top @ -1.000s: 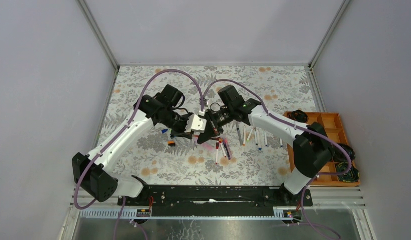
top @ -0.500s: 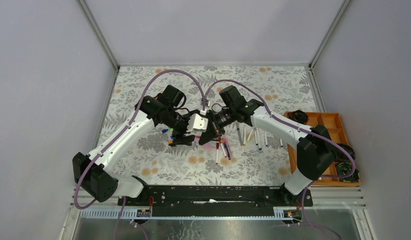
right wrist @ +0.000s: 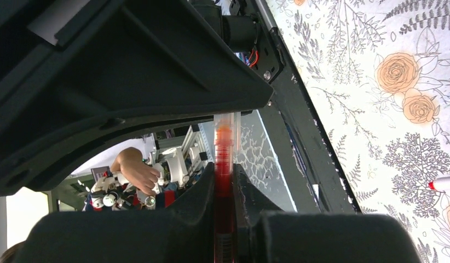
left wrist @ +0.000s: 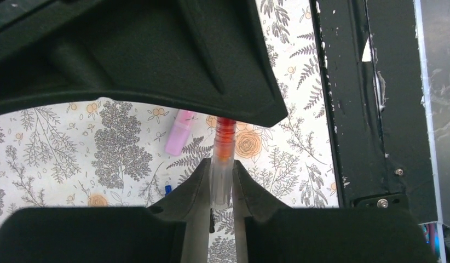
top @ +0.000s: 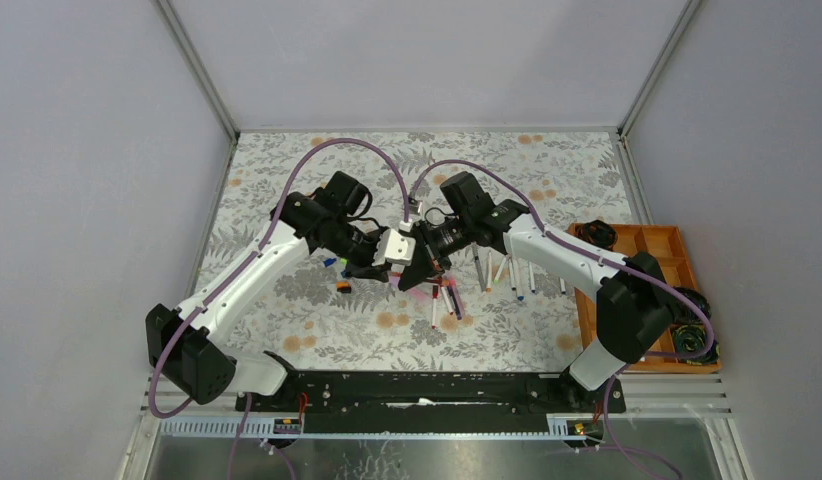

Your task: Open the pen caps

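Over the middle of the tabletop [top: 287,325] the two arms meet nose to nose, sharing one red pen [right wrist: 223,159] held clear of the surface. The right end effector [right wrist: 224,175] is pressed together on the pen's red barrel, and the left end effector [left wrist: 220,176] pinches the clear cap [left wrist: 221,186] at the other end, its fingers [left wrist: 196,183] tight against both sides. The cap butts against the pen's orange collar, so it looks seated on the pen. From above, the black end effector bodies cover the pen almost wholly, and in each wrist view the opposite end effector fills the upper half and hides the far end of the pen. Directly beneath the grip a pink pen [left wrist: 179,133] lies on the floral surface. Left of the middle lie an orange cap [top: 342,287] and, a little nearer the far edge, a blue cap [top: 330,262]. Right of the middle, toward the right edge, a row of loose pens [top: 509,275] lies roughly side by side, and a few more pens [top: 445,302] lie just nearer the near edge, below the end effectors. An orange tray [top: 677,231] sits at the right edge with black cables [top: 692,335] coiled in and beside it, partly behind the right arm's base.
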Motion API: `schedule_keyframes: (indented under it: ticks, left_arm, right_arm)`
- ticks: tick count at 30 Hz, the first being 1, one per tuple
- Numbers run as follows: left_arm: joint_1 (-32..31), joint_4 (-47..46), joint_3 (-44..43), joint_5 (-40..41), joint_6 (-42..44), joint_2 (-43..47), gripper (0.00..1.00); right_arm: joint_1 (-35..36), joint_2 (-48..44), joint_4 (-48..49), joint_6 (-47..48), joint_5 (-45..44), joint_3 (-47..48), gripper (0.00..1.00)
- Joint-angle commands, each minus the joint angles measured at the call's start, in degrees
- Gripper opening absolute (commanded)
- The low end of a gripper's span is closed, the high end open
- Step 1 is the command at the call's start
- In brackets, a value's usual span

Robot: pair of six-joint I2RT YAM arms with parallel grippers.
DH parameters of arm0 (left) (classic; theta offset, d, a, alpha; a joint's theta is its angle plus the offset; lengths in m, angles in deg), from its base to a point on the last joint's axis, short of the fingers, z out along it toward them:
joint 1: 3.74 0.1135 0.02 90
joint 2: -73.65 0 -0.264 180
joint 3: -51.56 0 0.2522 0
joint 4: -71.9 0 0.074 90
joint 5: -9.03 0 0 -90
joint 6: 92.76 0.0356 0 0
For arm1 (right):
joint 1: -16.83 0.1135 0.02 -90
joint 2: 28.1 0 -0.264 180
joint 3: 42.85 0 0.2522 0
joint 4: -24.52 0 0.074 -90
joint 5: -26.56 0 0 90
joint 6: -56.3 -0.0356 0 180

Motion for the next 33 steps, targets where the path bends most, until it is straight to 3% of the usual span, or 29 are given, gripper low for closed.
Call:
schedule_keyframes:
  ticks: [1,3,5,12,23,25,28,33]
  left_arm:
    - [-0.32,-0.18,1.27,-0.21,1.23,0.27,0.17]
    - [-0.32,-0.18,1.31,0.61,1.33,0.13,0.05]
    - [-0.29,-0.24,1.2,1.96,1.34,-0.09,0.0]
    - [2.37,-0.54,2.74,9.86,3.72,-0.53,0.0]
    - [15.97,3.39,-1.22,14.4,13.06,-3.52,0.0]
    - [16.79,-0.29,1.19,14.81,11.52,-3.59,0.0]
    - [16.7,-10.36,5.88,14.37,5.7,-4.43,0.0]
    - [16.45,-21.49,8.69,14.47,-6.27,-10.18,0.0]
  right_arm:
    - [0.47,-2.09,0.99,-1.05,0.37,-0.21,0.0]
    - [0.35,-2.42,-0.11,-0.39,-0.4,-0.27,0.0]
    - [0.25,-3.12,-0.51,-0.03,-1.53,-1.01,0.0]
    - [0.19,-9.08,-9.79,5.04,-19.06,-3.47,0.0]
    - [0.16,-19.65,-13.25,6.04,-24.16,-11.15,0.0]
    - [0.24,-20.96,-13.66,6.03,-29.38,-11.75,0.0]
    - [-0.72,-21.01,-15.22,4.78,-45.68,-10.96,0.0]
    - [-9.25,-19.67,-14.21,1.24,-62.48,-11.33,0.0]
